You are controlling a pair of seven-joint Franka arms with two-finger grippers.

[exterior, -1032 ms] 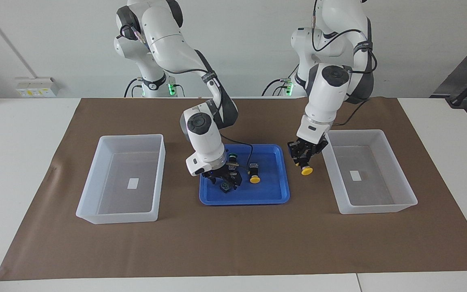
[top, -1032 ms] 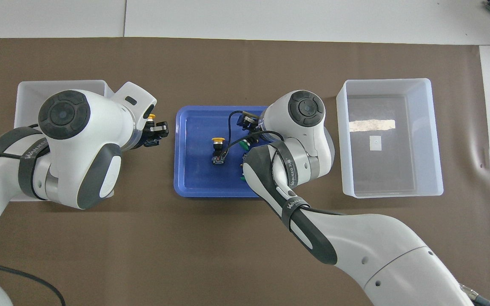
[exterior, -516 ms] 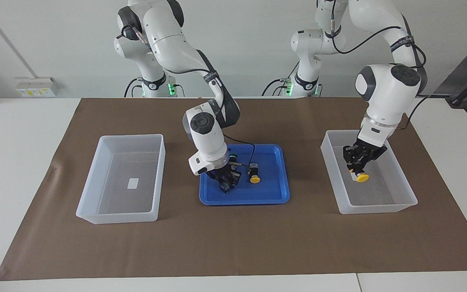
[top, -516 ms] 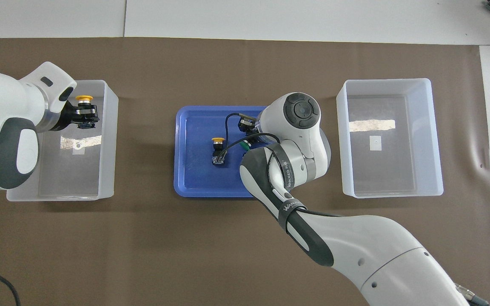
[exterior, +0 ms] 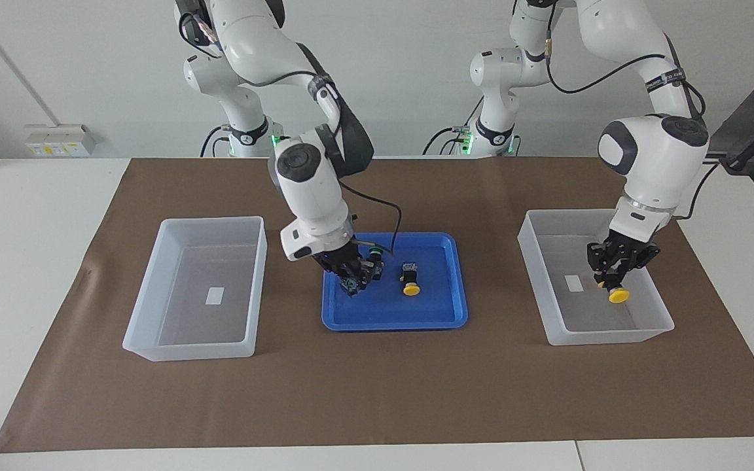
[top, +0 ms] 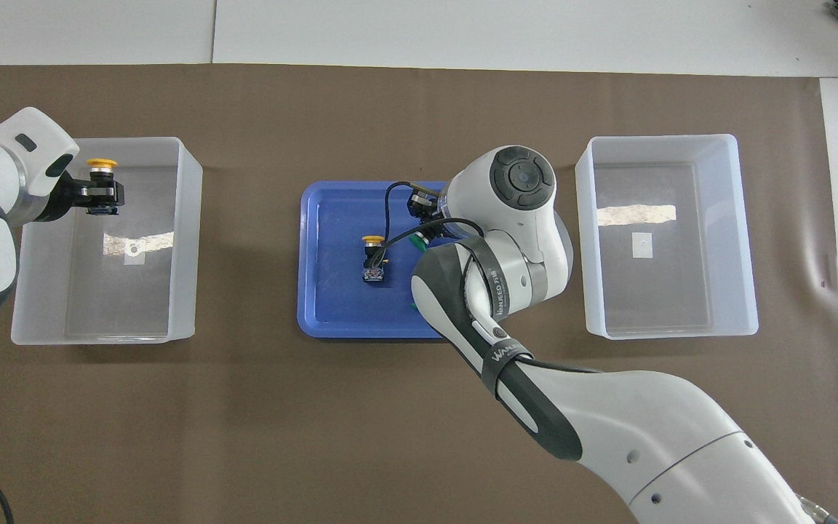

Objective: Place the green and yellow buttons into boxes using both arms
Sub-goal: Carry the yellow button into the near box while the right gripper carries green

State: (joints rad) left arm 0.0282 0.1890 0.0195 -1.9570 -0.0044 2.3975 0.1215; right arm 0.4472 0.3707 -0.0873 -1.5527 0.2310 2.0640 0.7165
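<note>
Brown mat (exterior: 377,392), left fingers (exterior: 614,282) gripping yellow button (exterior: 618,296) above box (exterior: 652,324), right fingers (exterior: 355,278) unclear over tray (exterior: 442,317).

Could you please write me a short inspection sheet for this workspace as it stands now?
Surface: brown paper mat on white table.
Job's things: yellow-capped black button held above translucent plastic bin; second yellow button lying in shallow blue tray; other bin empty.
Clutter: nothing seen.
Grippers: left gripper shut on button above bin; right gripper above tray, contents unclear.
Cables: black cable along right arm.
Surroundings: white wall, socket box.
</note>
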